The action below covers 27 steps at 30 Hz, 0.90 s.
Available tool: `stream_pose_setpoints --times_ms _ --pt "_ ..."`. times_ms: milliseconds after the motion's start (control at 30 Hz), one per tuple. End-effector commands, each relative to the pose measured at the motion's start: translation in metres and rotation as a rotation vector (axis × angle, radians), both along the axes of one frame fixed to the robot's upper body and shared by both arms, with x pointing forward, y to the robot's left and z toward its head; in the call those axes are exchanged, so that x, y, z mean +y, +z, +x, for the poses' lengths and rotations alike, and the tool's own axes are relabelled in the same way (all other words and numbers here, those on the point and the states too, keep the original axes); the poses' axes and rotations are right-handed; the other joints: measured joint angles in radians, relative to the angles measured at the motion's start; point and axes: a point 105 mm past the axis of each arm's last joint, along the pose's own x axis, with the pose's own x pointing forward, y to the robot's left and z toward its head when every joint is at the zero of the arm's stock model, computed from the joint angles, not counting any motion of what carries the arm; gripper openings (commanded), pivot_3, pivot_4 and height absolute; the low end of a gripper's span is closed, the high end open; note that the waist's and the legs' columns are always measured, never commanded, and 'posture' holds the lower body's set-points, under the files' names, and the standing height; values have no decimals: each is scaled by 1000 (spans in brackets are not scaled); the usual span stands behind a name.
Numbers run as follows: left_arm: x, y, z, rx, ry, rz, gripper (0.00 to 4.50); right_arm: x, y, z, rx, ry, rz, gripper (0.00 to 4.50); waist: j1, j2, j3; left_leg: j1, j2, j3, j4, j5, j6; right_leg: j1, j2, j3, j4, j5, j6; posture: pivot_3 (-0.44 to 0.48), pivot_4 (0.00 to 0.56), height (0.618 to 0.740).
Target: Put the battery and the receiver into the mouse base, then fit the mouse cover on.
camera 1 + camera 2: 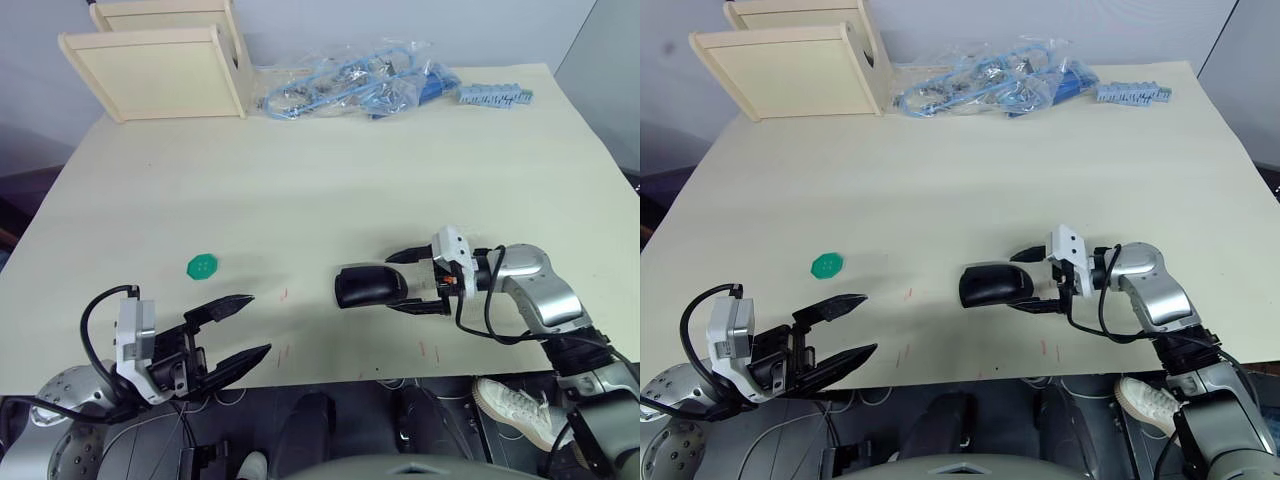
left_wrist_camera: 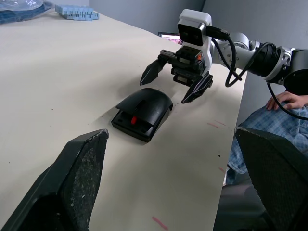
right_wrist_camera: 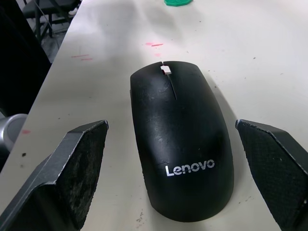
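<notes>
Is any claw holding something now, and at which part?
Nothing is held. The right claw is open beside the mouse; the left claw is open and empty.

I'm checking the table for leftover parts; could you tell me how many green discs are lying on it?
1. The green disc lies on the table ahead of the open left gripper, well left of the mouse. Others could be hidden.
</notes>
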Motion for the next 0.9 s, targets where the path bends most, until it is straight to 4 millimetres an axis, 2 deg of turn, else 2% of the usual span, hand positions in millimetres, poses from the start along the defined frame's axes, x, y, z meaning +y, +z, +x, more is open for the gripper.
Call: stream_pose_setpoints --times_ms 33,433,467,900 --pt "-1 7 -3 -28 -13 -2 4500 3 6 2 -52 26 -5 4462 0 0 0 0 0 0 0 0 0 0 0 0 0 0 0 0 150 740" --pt "0 7 -4 -28 -5 2 4500 5 4 5 -60 30 -7 4462 0 0 0 0 0 0 0 0 0 0 0 0 0 0 0 0 150 740" --pt "0 7 -4 -28 -4 3 4500 5 4 5 -61 29 -8 4075 0 0 0 0 0 0 0 0 0 0 0 0 0 0 0 0 150 740" --pt "0 6 -4 -28 -2 3 4500 4 4 6 -70 34 -18 4075 0 0 0 0 0 0 0 0 0 0 0 0 0 0 0 0 150 740"
